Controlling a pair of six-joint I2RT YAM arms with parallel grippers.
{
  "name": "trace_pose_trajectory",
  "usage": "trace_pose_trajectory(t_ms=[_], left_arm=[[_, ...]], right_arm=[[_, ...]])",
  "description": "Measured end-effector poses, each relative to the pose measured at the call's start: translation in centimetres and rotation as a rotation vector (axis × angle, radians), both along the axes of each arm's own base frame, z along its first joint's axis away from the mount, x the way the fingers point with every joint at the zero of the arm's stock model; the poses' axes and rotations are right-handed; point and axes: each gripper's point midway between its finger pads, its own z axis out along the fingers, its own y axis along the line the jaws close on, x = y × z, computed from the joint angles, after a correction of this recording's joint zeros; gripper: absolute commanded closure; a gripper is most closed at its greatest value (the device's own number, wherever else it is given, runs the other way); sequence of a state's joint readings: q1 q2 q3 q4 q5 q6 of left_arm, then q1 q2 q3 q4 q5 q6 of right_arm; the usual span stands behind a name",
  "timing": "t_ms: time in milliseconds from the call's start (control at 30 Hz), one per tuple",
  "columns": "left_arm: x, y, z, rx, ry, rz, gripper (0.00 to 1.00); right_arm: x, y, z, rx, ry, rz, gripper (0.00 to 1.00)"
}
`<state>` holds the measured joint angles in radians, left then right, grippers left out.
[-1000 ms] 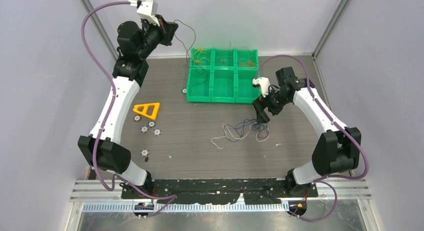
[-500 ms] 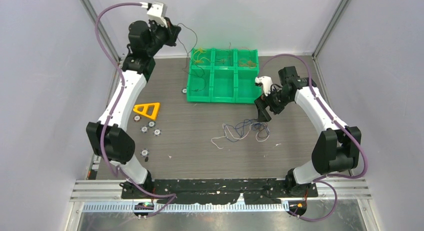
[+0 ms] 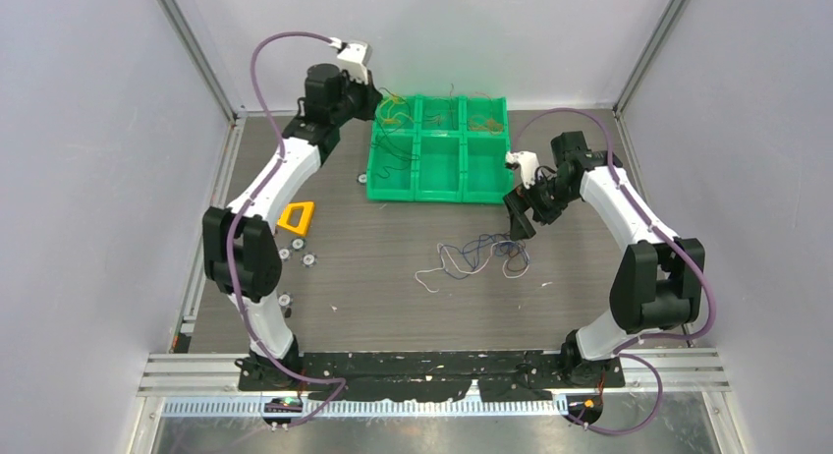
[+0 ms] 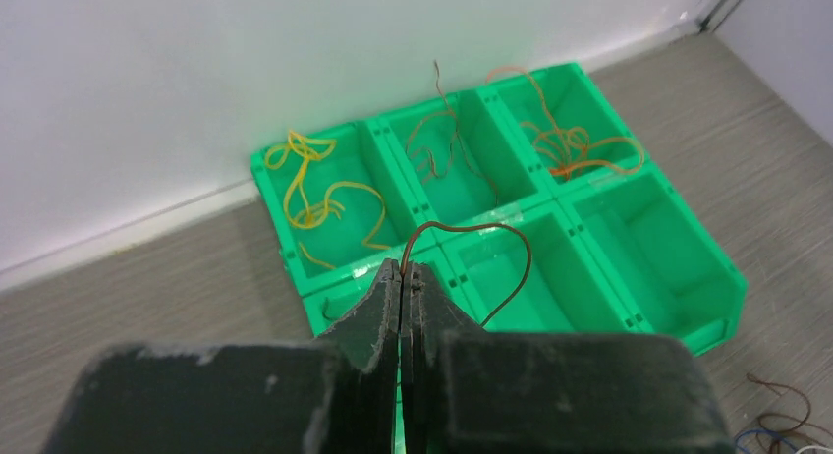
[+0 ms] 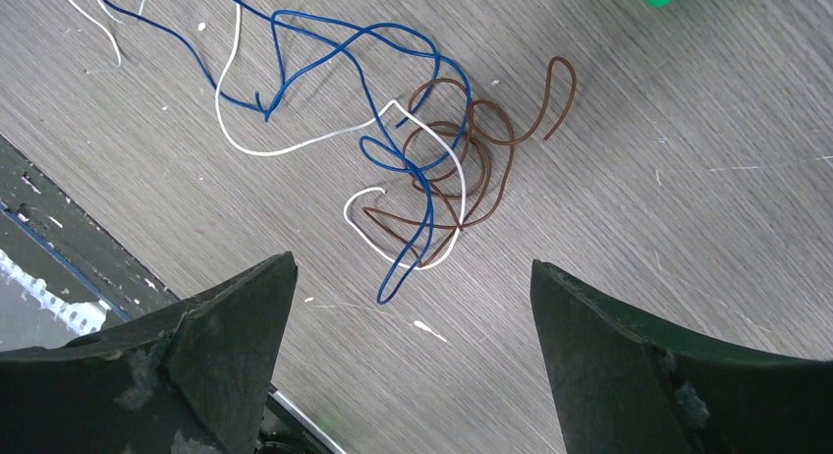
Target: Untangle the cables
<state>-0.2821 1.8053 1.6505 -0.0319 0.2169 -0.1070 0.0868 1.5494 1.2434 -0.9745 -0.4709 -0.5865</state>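
Observation:
A tangle of blue, white and brown cables lies on the table's middle; in the right wrist view it lies just ahead of the fingers. My right gripper hovers over its right end, open and empty. My left gripper is at the far left corner of the green bin tray, shut on a brown cable that loops from the fingertips down over the tray's near-left compartments. Yellow, brown and orange cables lie in the three far compartments.
A yellow triangular part and several small round parts lie on the table's left, near the left arm. Enclosure walls stand close on all sides. The tray takes up the middle of the left wrist view.
My left arm has come down at the tray's far left corner, carrying the brown cable. My right gripper has barely shifted.

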Motion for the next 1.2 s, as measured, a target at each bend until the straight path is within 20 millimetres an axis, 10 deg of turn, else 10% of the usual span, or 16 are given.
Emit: trace_pose_trajectory(t_ms=[433,767,1033,1200], left_arm=[[0.9,2.7,-16.9,0.279,0.4,0.213,1.0],[-2.0,-0.8,-19.1,0.447,0.444,0.192,0.99],[-1.6,-2.5,-20.8,0.468,0.486,0.155,0.41],[-3.4,-1.9,-17.6,0.416,0.469,0.103,0.14]], right_arm=[[0.2,-1.2,-0.1,0.001,0.001,-0.022,0.05],[0.3,-1.7,-0.8,0.008,0.027,-0.033,0.05],[0.1,-1.5,-0.8,0.019,0.033,-0.029,0.05],[0.1,-1.4,-0.7,0.029,0.035,-0.027,0.05]])
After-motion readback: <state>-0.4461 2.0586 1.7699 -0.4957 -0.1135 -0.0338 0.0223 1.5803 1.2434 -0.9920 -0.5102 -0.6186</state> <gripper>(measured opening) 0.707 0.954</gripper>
